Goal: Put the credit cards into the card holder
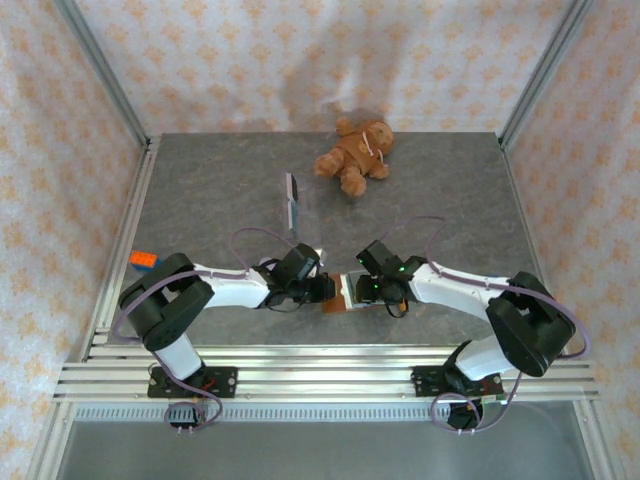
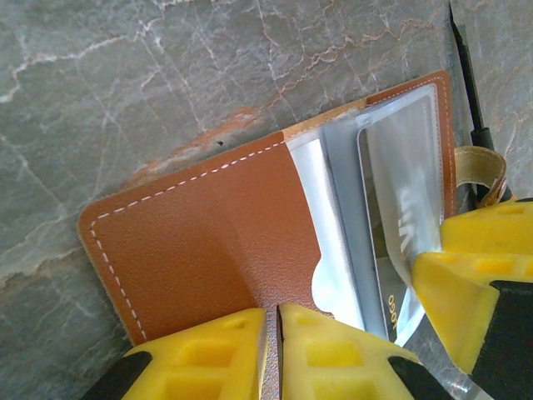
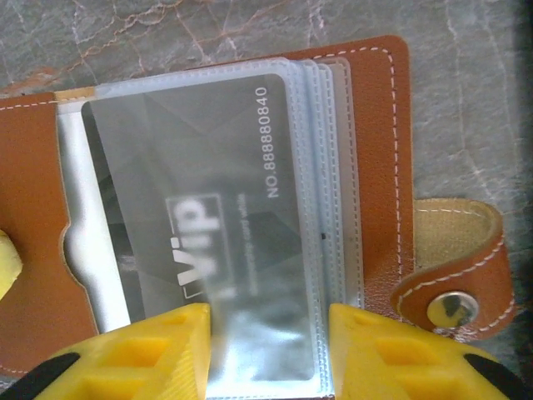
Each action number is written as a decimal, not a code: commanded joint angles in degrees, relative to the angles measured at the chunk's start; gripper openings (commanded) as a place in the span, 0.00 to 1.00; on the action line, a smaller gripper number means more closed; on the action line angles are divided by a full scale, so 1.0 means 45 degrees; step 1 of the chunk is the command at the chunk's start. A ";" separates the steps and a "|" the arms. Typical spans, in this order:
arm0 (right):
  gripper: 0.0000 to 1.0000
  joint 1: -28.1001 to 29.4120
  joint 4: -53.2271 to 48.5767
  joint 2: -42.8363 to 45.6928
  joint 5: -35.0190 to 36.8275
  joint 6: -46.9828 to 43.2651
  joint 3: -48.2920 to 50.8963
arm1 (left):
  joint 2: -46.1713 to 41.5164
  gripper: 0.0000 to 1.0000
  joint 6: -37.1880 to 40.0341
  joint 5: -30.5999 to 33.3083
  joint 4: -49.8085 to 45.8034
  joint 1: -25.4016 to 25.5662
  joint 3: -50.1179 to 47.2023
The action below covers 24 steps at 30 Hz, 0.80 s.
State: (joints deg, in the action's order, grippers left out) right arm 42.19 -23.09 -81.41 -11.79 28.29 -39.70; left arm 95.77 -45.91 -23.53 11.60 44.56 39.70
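The brown card holder (image 1: 333,304) lies open on the table between my two arms. My left gripper (image 2: 272,317) is shut on the edge of its plain leather flap (image 2: 208,225). A grey credit card (image 3: 208,167) printed VIP sits inside a clear sleeve of the card holder (image 3: 379,150). My right gripper (image 3: 268,321) stands open over that sleeve stack, its fingers on either side of the near end of the sleeve. One of its yellow fingers (image 2: 454,283) rests at the card (image 2: 400,167) in the left wrist view. More credit cards (image 1: 292,200) lie farther back on the table.
A brown teddy bear (image 1: 355,155) sits at the back of the table. A small orange and blue block (image 1: 143,260) rests at the left edge. The snap tab (image 3: 454,287) of the wallet sticks out to the right. Patterned walls enclose the table.
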 commanded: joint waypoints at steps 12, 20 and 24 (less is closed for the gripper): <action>0.32 -0.0055 0.0863 0.0373 -0.1296 -0.0114 0.0321 | 0.0243 0.16 0.0544 0.0326 -0.0894 -0.0172 -0.0132; 0.48 -0.0620 0.2004 0.0508 -0.3025 -0.0085 0.0900 | 0.0188 0.16 0.0671 0.0251 -0.1024 -0.0306 -0.0210; 0.43 -0.0811 0.2661 0.0811 -0.3854 -0.0042 0.1199 | 0.0182 0.16 0.0730 0.0219 -0.1034 -0.0365 -0.0258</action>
State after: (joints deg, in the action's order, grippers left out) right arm 39.00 -14.46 -79.20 -24.95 28.01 -35.48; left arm 95.77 -44.42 -23.88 11.51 43.92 39.70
